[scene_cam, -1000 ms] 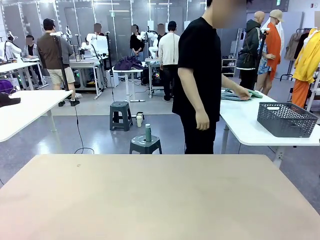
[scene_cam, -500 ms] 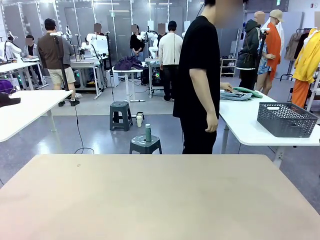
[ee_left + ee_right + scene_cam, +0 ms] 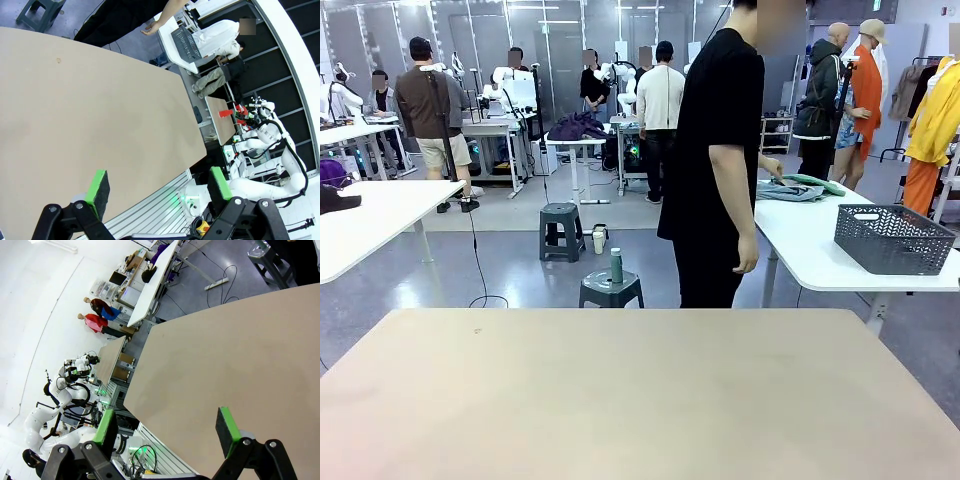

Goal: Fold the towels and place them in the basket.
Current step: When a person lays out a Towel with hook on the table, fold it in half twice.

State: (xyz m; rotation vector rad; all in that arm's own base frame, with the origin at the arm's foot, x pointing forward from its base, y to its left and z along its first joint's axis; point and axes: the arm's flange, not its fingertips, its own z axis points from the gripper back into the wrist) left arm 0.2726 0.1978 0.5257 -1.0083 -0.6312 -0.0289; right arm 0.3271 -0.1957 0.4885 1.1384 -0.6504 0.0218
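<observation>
Since a second ago the person in black has turned more toward the white side table (image 3: 820, 250), and the far hand (image 3: 775, 168), which lay flat on the towels (image 3: 798, 188), now rests at the pile's left end. The near hand (image 3: 747, 262) hangs loose and holds nothing.

Two towels can be made out, soft and rumpled: a green one on top and a greyish one under it. Both lie at the far end of the side table, well apart from the robot's table. One basket (image 3: 893, 238) stands on the same side table nearer the camera. It is dark grey plastic, rectangular and shallow, with lattice sides.

Two grippers hang over the bare tan table (image 3: 640, 400), which is smooth and matt. In its wrist view the left gripper (image 3: 158, 186) has its green pads spread wide with nothing between them. The right gripper (image 3: 167, 428) is spread just as wide and holds nothing.

The person stands between the tan table and the towels. Two dark plastic stools stand on the floor beyond: the nearer stool (image 3: 611, 290) carries one green bottle (image 3: 616, 265), and one pale cup (image 3: 599, 240) sits on the floor beside the farther stool (image 3: 561, 228).
</observation>
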